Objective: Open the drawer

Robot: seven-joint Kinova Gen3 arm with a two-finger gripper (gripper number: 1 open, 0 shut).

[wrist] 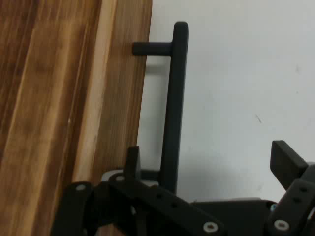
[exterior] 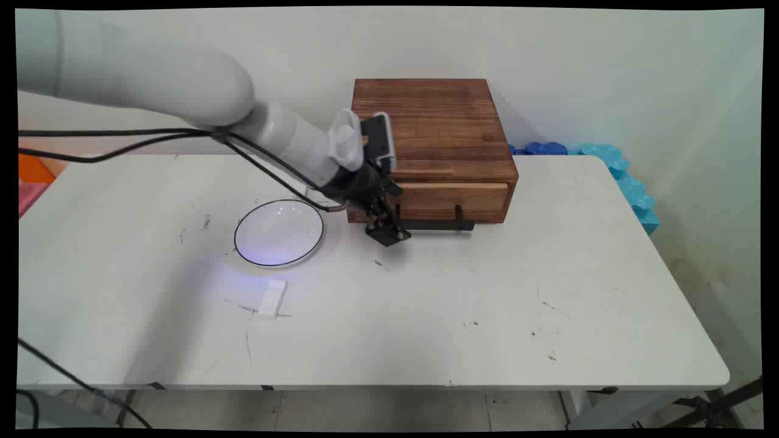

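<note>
Drawer handle (exterior: 435, 224) between open end effector (exterior: 387, 233) fingers; wooden box (exterior: 426, 131) behind

White plate (exterior: 279, 233) left of wooden drawer box (exterior: 432, 140); white block (exterior: 272, 298) near plate.

My table (exterior: 462, 316) is white w/ scuff marks. On it: a wooden box (exterior: 433, 146) w/ a drawer and black handle (exterior: 435, 224), at the far side by the wall. Left of the box, a white plate (exterior: 279, 233) w/ dark rim. Just in front of the plate, a small white block (exterior: 272, 298).
</note>
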